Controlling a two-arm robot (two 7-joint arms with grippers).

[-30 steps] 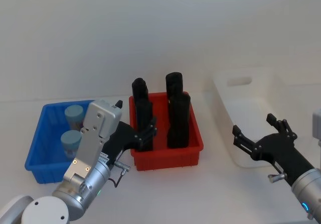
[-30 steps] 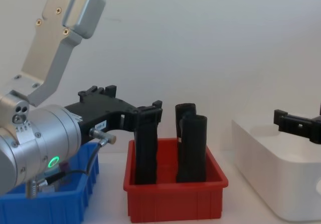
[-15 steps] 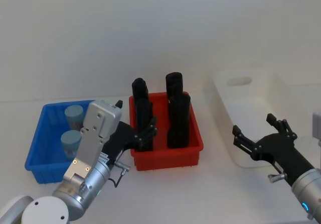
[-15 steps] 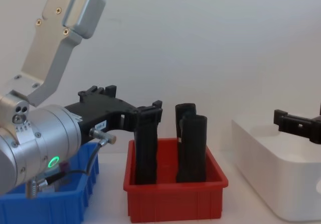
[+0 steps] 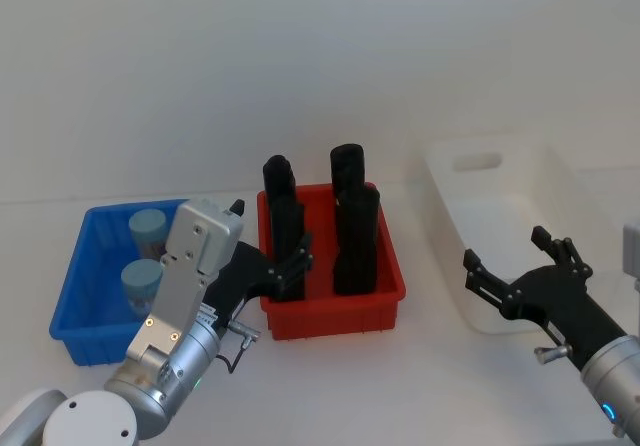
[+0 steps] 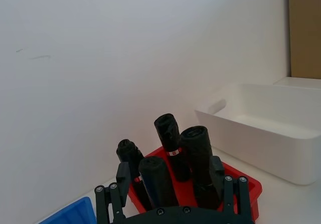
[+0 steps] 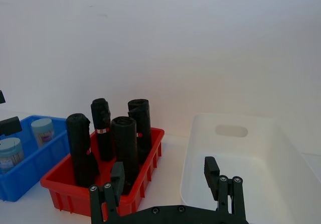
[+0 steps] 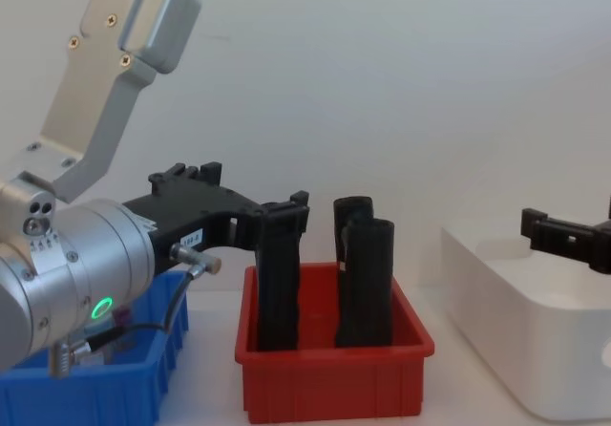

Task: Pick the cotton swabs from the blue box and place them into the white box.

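Observation:
Two cotton swab jars (image 5: 149, 228) (image 5: 140, 281) with pale teal lids stand in the blue box (image 5: 75, 306) at the table's left; the right wrist view shows them too (image 7: 43, 130) (image 7: 10, 152). The white box (image 5: 500, 206) sits at the right, and its inside looks bare in the right wrist view (image 7: 235, 148). My left gripper (image 5: 270, 234) hovers open between the blue box and the red bin, holding nothing. My right gripper (image 5: 505, 248) hangs open at the near end of the white box, also holding nothing.
A red bin (image 5: 385, 301) with several tall black upright rolls (image 5: 355, 236) stands between the blue and white boxes, close to my left gripper's fingers (image 8: 286, 218). A plain wall rises just behind the bins. Bare tabletop lies in front of the red bin.

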